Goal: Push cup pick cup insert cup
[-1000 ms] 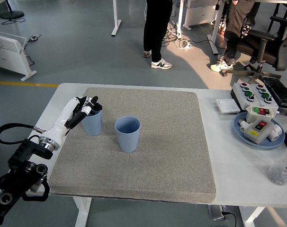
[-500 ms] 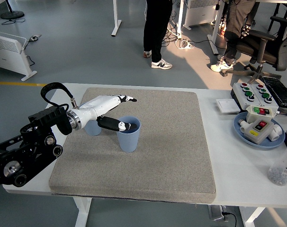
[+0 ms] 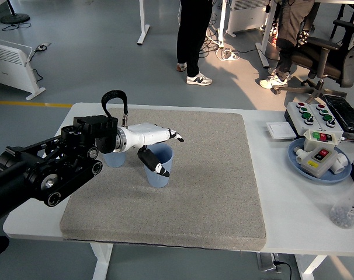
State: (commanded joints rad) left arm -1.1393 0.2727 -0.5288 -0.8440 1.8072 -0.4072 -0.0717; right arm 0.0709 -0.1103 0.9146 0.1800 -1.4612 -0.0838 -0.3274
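The left arm (image 3: 48,172) is black, built of chunky jointed segments with round silver bolts. A black cable (image 3: 113,99) loops above its wrist. The left hand (image 3: 151,143) has a white shell with black fingertips.

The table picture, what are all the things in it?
Ribbed blue plastic cups: 2, light blue, on the mat; one mid-mat under the hand, one left, partly hidden by the arm.
Grey fabric mat: 1, covering the table's middle.
White table: 1.
Blue plate: 1, far right, holding a white button box.
Button panel: 1, white with red and green buttons, right rear.
People's legs: 2 pairs, floor behind.
Left hand: 1, white, fingers straddling the middle cup's rim.
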